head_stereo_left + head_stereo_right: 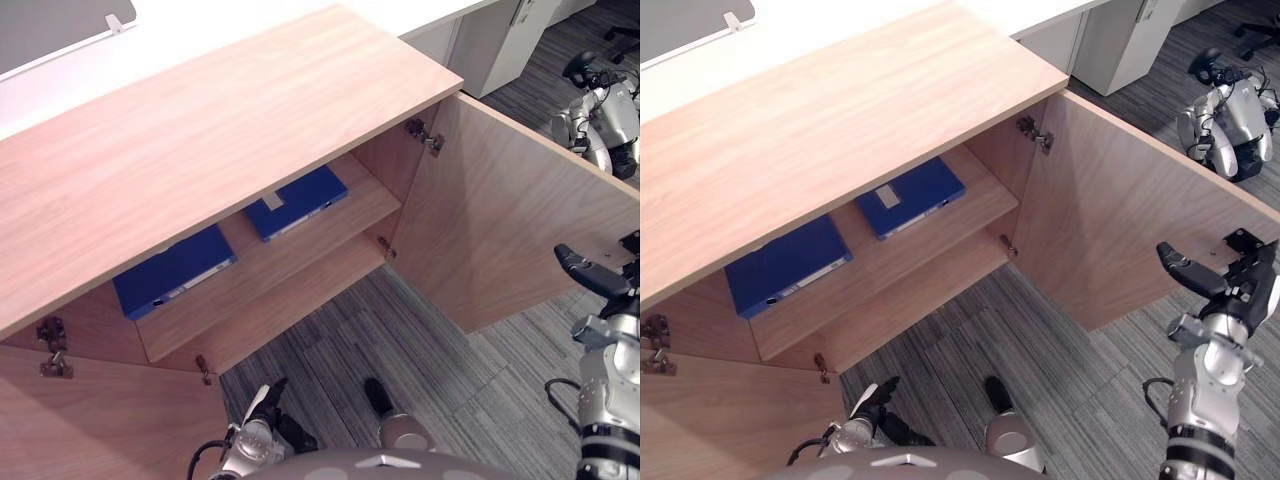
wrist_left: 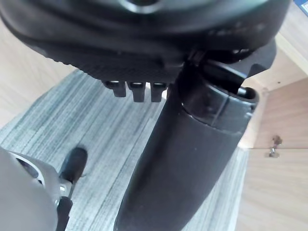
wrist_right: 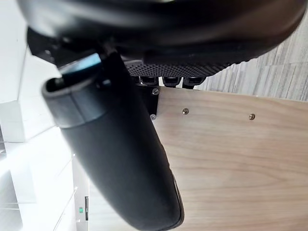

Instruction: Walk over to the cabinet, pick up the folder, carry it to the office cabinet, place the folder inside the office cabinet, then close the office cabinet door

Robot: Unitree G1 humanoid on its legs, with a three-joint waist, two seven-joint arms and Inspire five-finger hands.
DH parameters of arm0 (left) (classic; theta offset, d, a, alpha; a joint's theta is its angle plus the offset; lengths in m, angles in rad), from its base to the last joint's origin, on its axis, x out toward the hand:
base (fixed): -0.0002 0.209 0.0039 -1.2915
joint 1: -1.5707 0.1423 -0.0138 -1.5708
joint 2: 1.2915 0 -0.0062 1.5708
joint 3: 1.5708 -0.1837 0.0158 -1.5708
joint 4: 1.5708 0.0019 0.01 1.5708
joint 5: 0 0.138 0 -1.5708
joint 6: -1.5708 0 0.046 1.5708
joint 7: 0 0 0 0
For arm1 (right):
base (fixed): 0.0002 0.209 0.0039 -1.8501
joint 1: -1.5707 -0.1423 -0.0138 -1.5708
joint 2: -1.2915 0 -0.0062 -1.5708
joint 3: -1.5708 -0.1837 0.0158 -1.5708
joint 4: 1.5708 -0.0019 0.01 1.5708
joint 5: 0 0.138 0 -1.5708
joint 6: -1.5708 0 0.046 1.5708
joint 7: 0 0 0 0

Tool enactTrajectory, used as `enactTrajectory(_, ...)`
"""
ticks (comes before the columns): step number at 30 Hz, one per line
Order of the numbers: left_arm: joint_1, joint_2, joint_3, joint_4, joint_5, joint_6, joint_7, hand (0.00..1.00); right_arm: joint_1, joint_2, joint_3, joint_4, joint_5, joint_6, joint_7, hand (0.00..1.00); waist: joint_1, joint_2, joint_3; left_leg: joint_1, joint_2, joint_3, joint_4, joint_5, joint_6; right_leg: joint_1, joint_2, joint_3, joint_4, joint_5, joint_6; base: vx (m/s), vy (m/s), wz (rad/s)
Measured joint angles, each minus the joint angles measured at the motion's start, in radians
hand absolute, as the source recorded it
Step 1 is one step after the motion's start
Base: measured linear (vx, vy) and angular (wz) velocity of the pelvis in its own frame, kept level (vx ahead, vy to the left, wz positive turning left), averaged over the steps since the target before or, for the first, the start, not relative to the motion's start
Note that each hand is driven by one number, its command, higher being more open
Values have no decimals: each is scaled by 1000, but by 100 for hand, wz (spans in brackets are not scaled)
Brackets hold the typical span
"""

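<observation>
Fingers (image 3: 172, 80) of right hand (image 1: 1250, 283) at cabinet door (image 1: 1120, 230) edge, thumb spread, nothing held

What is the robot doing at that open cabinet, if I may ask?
The robot stands in front of a low wooden cabinet with both doors swung open. Two blue folders lie flat on the shelf inside. Its right hand is up at the outer edge of the right door, apparently about to close it. Its left hand hangs low by the left door, holding nothing. A second robot is in the background.
</observation>
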Motion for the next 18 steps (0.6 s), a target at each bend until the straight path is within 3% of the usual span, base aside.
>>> enactTrajectory(8,-50,3,14,0,0,2,1,100,184,227,47,-294,-1,0,22,100,-2,-20,10,4,10,34,2,-1,-1,1,8,40,-16,26,-1,-3,-24,-14)
enactTrajectory(12,-51,5,9,0,1,4,2,100,325,334,161,-449,-2,-2,27,100,-4,-32,9,15,18,59,7,-6,-6,-4,16,69,-3,27,-1,-5,-20,-19)
enactTrajectory(18,-41,9,-2,3,20,6,6,100,524,376,360,-578,-2,-15,50,100,-6,-63,-1,19,29,81,23,-16,-18,-12,30,93,19,28,0,-18,-34,-14)
